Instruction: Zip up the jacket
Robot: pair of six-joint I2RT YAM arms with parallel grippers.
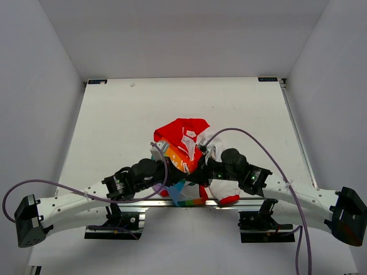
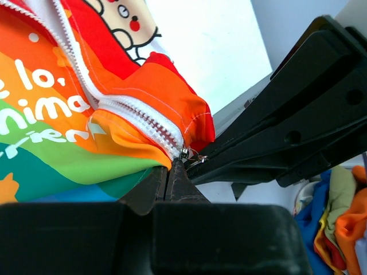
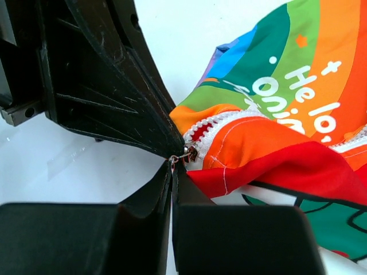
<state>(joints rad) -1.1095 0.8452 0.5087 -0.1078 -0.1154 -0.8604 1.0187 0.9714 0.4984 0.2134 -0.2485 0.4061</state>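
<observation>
**1. Left gripper** point(image 2: 171, 176): jaws shut, pinching the hem of the jacket point(image 1: 182, 133) at the lower end of the zipper teeth point(image 2: 143, 117). The orange fabric is lifted and drawn taut at that corner.

**2. Right gripper** point(image 3: 172, 167): jaws shut. The small metal zipper pull point(image 3: 186, 153) runs into their tips, so it appears to be gripped. The 2 grippers meet tip to tip, almost touching.

**3. Jacket**: bunched at the centre of the top view, just above the point where the 2 arms meet.
- The red hood lining spreads toward the upper part of the heap, and the rainbow hem trails to the lower edge.
- The slider sits at the very bottom of the teeth.
- Above it the front lies open, so zipping looks barely begun.

**4. Hazards**
- The pull is tiny and held only at the fingertips. A draw off the line of the teeth could slip it free.
- The garment is crumpled. Folds or lining lying across the track could jam the slider.
- If the hem pinch gives way, the whole jacket would follow the slider instead of closing.
- With the tips this close, any sideways drift risks the grippers knocking each other.

**5. Desk** point(image 1: 126, 114): plain white and matte. It fills the middle of the top view.

**6. Surroundings**: pale walls point(image 1: 51, 86) box in the left, right and top of the frame. Purple cables point(image 1: 252, 137) loop from each arm.
</observation>
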